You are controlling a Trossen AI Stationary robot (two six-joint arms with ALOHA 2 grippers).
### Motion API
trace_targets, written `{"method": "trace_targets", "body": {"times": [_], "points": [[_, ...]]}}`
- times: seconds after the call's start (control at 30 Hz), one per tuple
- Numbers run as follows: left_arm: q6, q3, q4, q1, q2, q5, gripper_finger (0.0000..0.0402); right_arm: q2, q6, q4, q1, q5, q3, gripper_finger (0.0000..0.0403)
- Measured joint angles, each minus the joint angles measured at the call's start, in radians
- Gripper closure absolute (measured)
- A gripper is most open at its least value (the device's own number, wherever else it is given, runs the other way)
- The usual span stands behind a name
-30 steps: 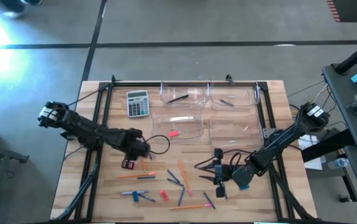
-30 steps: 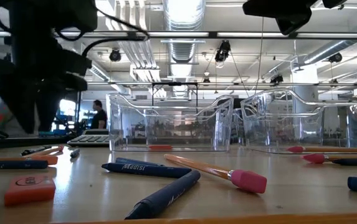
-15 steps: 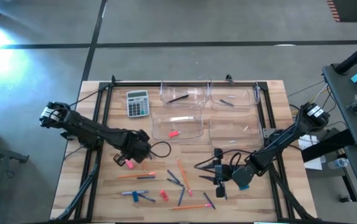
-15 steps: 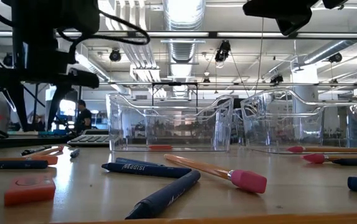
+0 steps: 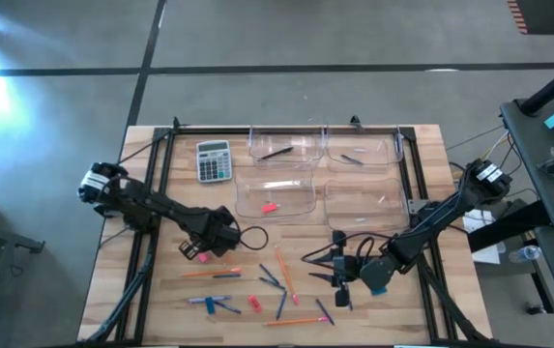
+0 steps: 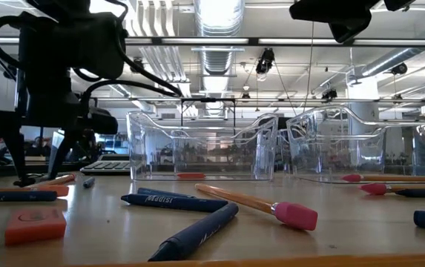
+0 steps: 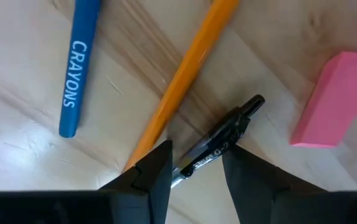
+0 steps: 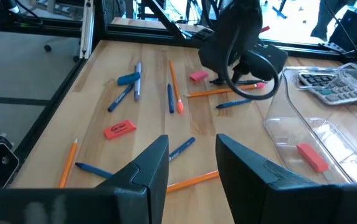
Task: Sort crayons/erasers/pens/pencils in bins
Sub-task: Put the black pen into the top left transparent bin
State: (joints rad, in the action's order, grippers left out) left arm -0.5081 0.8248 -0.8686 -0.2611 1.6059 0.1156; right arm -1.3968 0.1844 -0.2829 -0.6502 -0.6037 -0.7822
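Having descended, left gripper now straddles pen.

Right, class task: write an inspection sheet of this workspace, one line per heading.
Surface: wooden table, black frame rails along its sides.
Job's things: four clear bins at the back; one holds a pink eraser; pencils, crayons, another pink eraser and a black pen lie loose in front.
Clutter: grey calculator beside the bins.
Grippers: left gripper low over the table, jaws open astride the black pen; right gripper open, waiting above the table's right half.
Cables: black loop by the left gripper.
Surroundings: concrete floor; open hall with ceiling ducts.
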Motion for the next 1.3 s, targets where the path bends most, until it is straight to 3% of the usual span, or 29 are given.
{"method": "trace_targets", "body": {"times": [0.17, 0.37, 0.47, 0.67, 0.8, 0.93, 1.1, 1.3], "points": [[0.001, -0.011, 0.008, 0.0, 0.017, -0.022, 0.0298, 0.0, 0.007, 0.004, 0.0, 0.0, 0.0, 0.028], [0.004, -0.001, -0.014, 0.0, -0.001, -0.03, 0.0383, 0.0, 0.02, 0.005, 0.0, 0.0, 0.0, 0.028], [0.03, 0.035, -0.13, 0.0, -0.029, 0.004, 0.0387, 0.0, 0.03, 0.005, 0.0, 0.0, 0.0, 0.028], [0.167, 0.165, -0.287, -0.003, -0.197, 0.099, 0.0385, 0.0, 0.019, 0.005, 0.0, 0.0, 0.0, 0.028], [0.322, 0.24, -0.24, -0.001, -0.331, 0.246, 0.0385, 0.0, -0.027, -0.045, 0.002, 0.0, 0.001, 0.028], [0.361, 0.267, -0.057, 0.0, -0.447, 0.355, 0.0391, 0.0, -0.127, -0.113, 0.003, 0.0, 0.001, 0.028], [0.223, 0.274, 0.124, 0.021, -0.524, 0.321, 0.0394, 0.002, -0.246, -0.135, 0.003, -0.001, -0.016, 0.028], [0.114, 0.346, 0.199, 0.12, -0.493, 0.294, 0.0394, 0.009, -0.388, -0.136, 0.003, 0.005, -0.073, 0.028]]}}
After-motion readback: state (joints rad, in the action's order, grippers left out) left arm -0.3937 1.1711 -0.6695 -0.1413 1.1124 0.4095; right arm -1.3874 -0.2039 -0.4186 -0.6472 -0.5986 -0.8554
